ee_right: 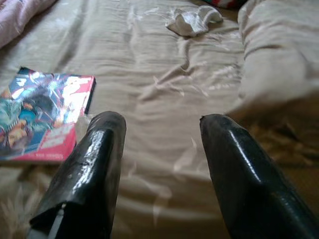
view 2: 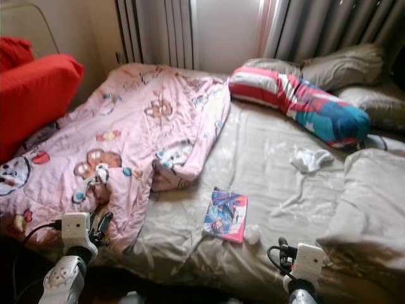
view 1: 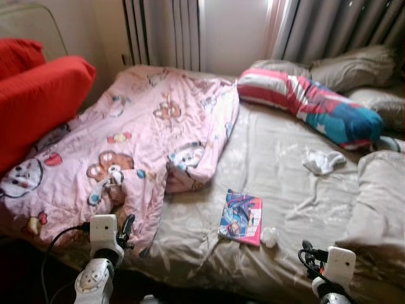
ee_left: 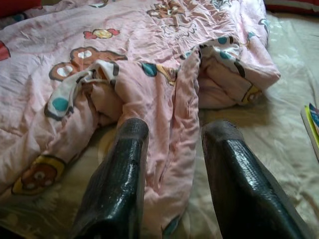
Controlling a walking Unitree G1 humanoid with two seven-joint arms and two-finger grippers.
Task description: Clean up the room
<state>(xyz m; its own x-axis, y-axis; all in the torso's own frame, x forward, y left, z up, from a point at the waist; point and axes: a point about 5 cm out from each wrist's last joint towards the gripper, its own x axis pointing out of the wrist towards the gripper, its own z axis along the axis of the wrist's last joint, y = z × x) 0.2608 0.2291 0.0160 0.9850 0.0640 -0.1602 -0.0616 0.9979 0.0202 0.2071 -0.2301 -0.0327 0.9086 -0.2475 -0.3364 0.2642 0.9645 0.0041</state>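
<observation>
Left eye view: book [view 1: 241, 217] beside crumpled tissue [view 1: 269, 237]

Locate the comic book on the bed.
The comic book lies flat on the beige sheet, just right of the pink blanket, beside a small white wad.

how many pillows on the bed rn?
At least 4 in view: striped pillow lying across the head of the bed, three grey pillows behind it by the curtain. More may sit under the bedding.
</observation>
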